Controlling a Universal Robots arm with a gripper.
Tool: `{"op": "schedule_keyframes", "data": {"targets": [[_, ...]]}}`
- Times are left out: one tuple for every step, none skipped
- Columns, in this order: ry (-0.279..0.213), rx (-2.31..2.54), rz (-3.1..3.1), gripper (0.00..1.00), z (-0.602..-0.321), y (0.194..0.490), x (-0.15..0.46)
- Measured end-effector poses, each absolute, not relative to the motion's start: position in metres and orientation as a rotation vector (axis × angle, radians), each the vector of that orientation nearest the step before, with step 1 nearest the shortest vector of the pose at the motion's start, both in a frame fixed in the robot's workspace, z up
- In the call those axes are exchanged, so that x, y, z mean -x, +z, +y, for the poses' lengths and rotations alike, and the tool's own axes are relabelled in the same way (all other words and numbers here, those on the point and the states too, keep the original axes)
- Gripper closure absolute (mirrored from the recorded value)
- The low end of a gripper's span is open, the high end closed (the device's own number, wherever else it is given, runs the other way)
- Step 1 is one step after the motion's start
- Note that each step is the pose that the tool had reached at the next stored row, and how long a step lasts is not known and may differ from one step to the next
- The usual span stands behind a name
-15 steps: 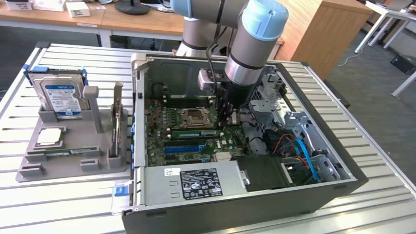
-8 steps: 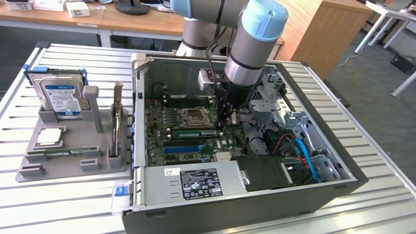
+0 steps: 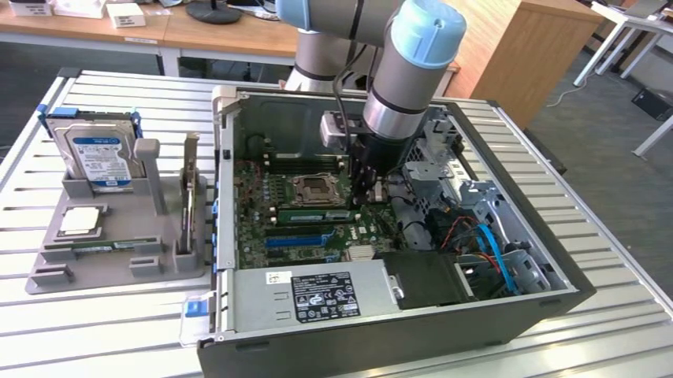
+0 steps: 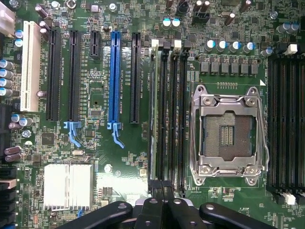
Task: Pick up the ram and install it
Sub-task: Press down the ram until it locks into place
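The claw [image 4: 162, 207] sits closest to my wrist camera, fingers closed together with nothing between them, tips over one end of the slot bank. The ram [image 4: 153, 109] stands edge-on in the outermost slot of that bank, on the side away from the socket [image 4: 228, 133]. I can't tell if it is fully seated.

I judge this is the seating press. It wants a straight push, square to the board [image 4: 95, 102], centred on the stick's edge so it doesn't rock, and off the neighbouring slots.

The case [image 3: 368, 331] lies open, in the middle of the slatted table [image 3: 631, 315] in the exterior view. A grey tray [image 3: 116, 268] by the left edge holds 1 spare stick [image 3: 94, 248] and a drive [image 3: 100, 153]. Wooden desks [image 3: 210, 35] stand behind.
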State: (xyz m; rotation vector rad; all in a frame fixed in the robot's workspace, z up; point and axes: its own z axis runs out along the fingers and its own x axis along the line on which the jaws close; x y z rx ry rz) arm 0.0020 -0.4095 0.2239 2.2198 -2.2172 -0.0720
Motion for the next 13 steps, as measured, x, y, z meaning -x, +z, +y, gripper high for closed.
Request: {"op": "schedule_keyframes", "data": {"targets": [[-0.072, -2.22, -2.217, 0.89, -0.4096, 0.2238, -0.002], [-0.072, -2.22, -2.217, 0.89, -0.4096, 0.2238, -0.002], [-0.072, -2.22, -2.217, 0.89, -0.4096, 0.2236, -0.002], [-0.073, -2.221, -2.218, 0.89, -0.4096, 0.2232, -0.002], [-0.073, -2.221, -2.218, 0.89, -0.4097, 0.2227, -0.002], [-0.074, -2.221, -2.218, 0.89, -0.4097, 0.2225, -0.002], [-0.074, -2.221, -2.218, 0.89, -0.4097, 0.2225, -0.002], [-0.074, -2.221, -2.218, 0.89, -0.4096, 0.2224, -0.002], [-0.074, -2.221, -2.218, 0.89, -0.4096, 0.2223, -0.002], [-0.074, -2.221, -2.218, 0.89, -0.4096, 0.2222, -0.002], [-0.074, -2.221, -2.218, 0.89, -0.4096, 0.2222, -0.002], [-0.074, -2.221, -2.218, 0.89, -0.4096, 0.2223, -0.002], [-0.075, -2.221, -2.219, 0.89, -0.4095, 0.2229, -0.0021]]}}
